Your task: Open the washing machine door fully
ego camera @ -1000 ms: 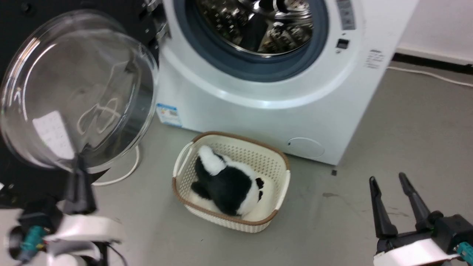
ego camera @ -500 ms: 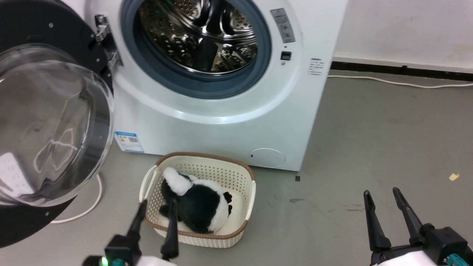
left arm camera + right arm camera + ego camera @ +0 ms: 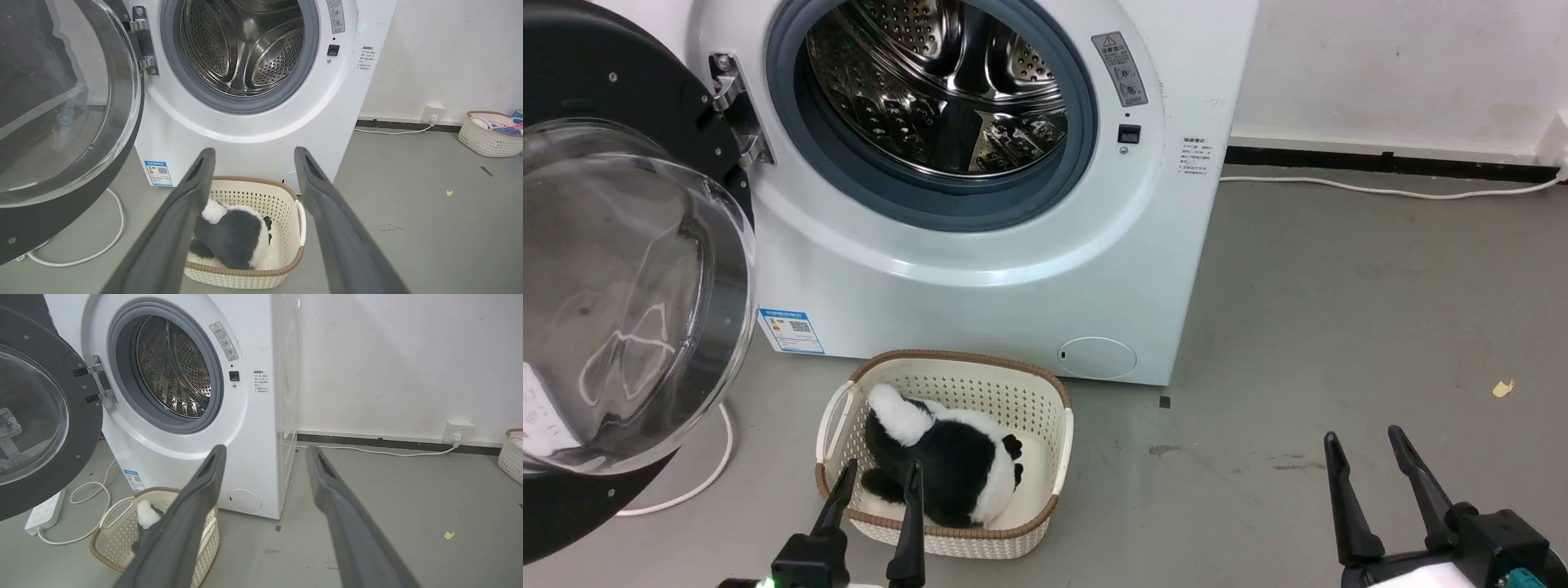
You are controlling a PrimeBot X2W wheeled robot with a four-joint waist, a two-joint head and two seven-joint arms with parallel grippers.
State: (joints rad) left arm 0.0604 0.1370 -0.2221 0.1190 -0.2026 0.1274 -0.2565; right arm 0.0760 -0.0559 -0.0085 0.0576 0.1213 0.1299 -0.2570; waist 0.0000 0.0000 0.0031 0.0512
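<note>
The white washing machine (image 3: 980,278) stands with its steel drum (image 3: 939,90) exposed. The washing machine door (image 3: 621,286), a black rim around a clear bulging window, is swung out to the left on its hinge (image 3: 731,106); it also shows in the wrist views (image 3: 61,102) (image 3: 36,416). My left gripper (image 3: 882,465) is open and empty, low in front of the basket and apart from the door; its fingers (image 3: 254,151) frame the basket. My right gripper (image 3: 1363,434) is open and empty over bare floor at the lower right, its fingers (image 3: 266,448) pointing towards the machine's right corner.
A cream basket (image 3: 1058,408) holding a black-and-white plush toy (image 3: 956,465) sits on the floor before the machine. A white cable (image 3: 703,474) and power strip (image 3: 45,512) lie under the door. A wall socket (image 3: 459,428) and another basket (image 3: 488,136) are far right.
The head camera has shifted. My left gripper has opened, left the door's lower edge and moved right to the basket. The right gripper stays open.
</note>
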